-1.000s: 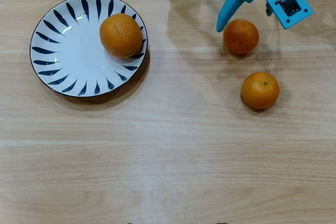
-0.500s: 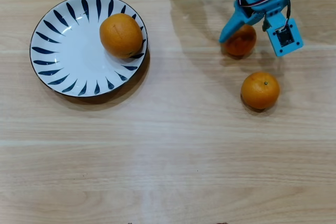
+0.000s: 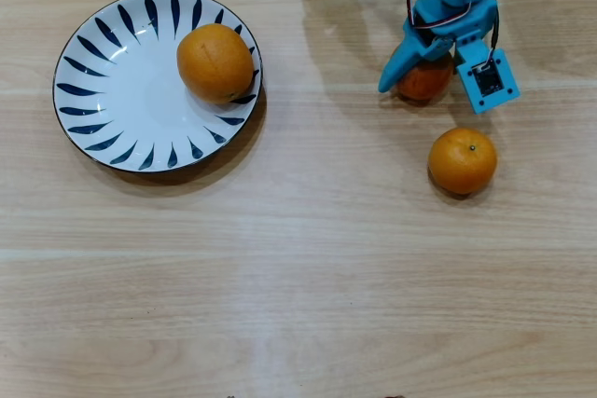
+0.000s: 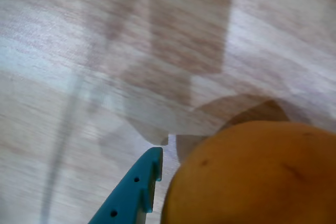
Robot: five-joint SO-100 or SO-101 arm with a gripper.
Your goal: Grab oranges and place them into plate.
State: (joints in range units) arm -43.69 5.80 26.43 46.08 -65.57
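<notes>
Straddling small orange [image 3: 424, 81] near surface's far right edge, gripper [image 3: 431, 79] wide, lowered from above-beside it a second ago; grasp imminent, large orange [image 3: 215, 62] already on plate [image 3: 103, 90].

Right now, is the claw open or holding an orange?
Gripper: open, its fingers either side of a small orange on the table, not closed on it yet.

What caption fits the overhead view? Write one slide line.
Blue gripper open around a small orange; another orange waits, the largest sits on the plate.
</notes>
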